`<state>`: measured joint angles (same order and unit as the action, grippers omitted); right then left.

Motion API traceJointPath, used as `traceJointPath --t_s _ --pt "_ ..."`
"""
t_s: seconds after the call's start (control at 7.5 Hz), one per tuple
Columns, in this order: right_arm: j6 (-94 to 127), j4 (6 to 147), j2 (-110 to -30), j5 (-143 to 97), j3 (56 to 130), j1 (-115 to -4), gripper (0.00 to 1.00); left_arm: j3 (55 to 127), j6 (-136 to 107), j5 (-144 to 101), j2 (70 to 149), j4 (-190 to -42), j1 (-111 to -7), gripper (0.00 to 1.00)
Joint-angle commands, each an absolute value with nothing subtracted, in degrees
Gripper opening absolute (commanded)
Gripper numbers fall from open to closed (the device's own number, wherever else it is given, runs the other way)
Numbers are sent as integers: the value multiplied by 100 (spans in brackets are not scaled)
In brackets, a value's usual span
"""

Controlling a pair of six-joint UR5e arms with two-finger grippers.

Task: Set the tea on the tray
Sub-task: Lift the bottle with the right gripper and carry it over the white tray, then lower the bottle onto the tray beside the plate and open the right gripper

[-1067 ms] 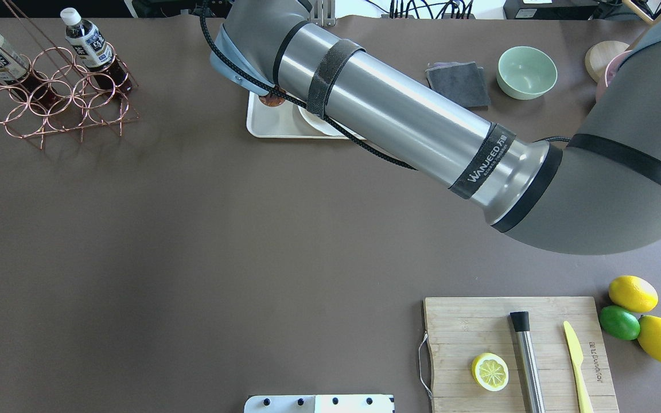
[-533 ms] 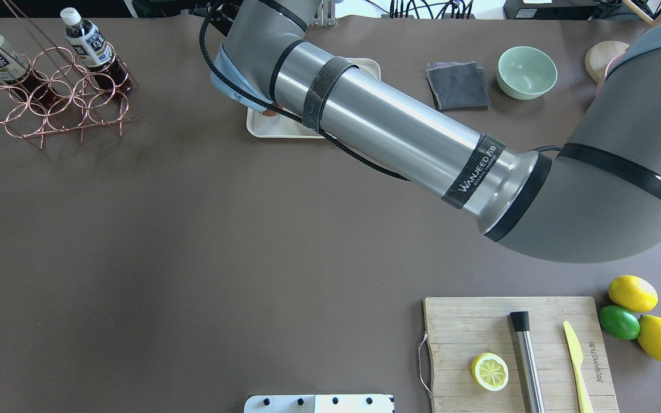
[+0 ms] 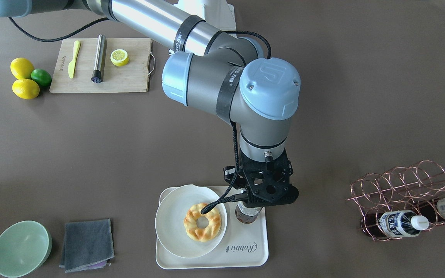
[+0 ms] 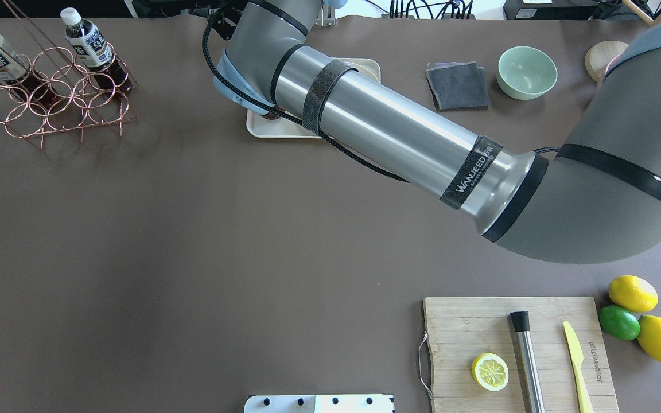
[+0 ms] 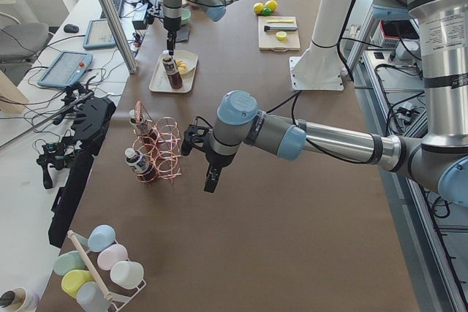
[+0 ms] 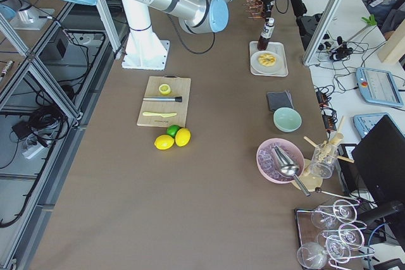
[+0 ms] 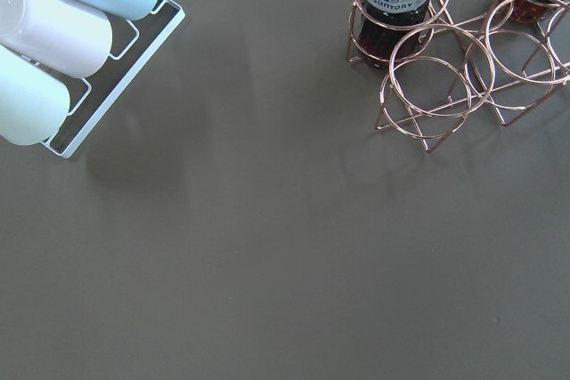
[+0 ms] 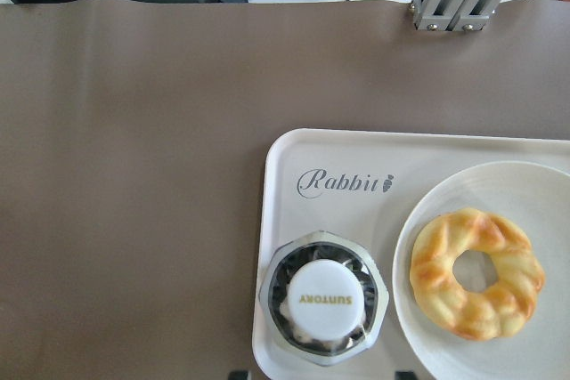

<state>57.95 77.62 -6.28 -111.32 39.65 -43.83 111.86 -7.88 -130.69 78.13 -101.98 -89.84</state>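
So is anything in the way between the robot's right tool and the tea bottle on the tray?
Nothing visible is in the way. The right tool hangs straight above the tea bottle, with only air between them. The bottle stands upright on the tray, beside the plate.

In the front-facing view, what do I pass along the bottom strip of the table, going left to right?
Bowl → cloth → donut → tea → rack
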Motion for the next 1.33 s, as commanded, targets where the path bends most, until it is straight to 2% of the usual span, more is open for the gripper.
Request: traceJointPath --t_s 0.0,0.13,0.4,0.67,0.93,1.2 --pt "5757 7796 -580 -11293 4095 -4456 99 11250 -791 -13078 7734 -10239 -9096 97" --pt "5731 8022 -754 -11659 4531 -4560 100 11276 -791 -13139 7700 -10239 -9271 97" --pt "5643 9057 -1761 -11898 6538 -4745 100 11372 -808 -13666 7629 -10239 -9474 97" --pt "4916 9612 -2956 -12233 8105 -5087 100 11496 -817 -13667 7559 -10231 -9475 97" --pt "3873 10097 -4789 -12663 9914 -5762 100 11514 -809 -13650 7585 -10239 -9466 97" --pt "2565 10160 -6347 -13058 10772 -6614 100 11505 -809 -13632 7611 -10239 -9387 97"
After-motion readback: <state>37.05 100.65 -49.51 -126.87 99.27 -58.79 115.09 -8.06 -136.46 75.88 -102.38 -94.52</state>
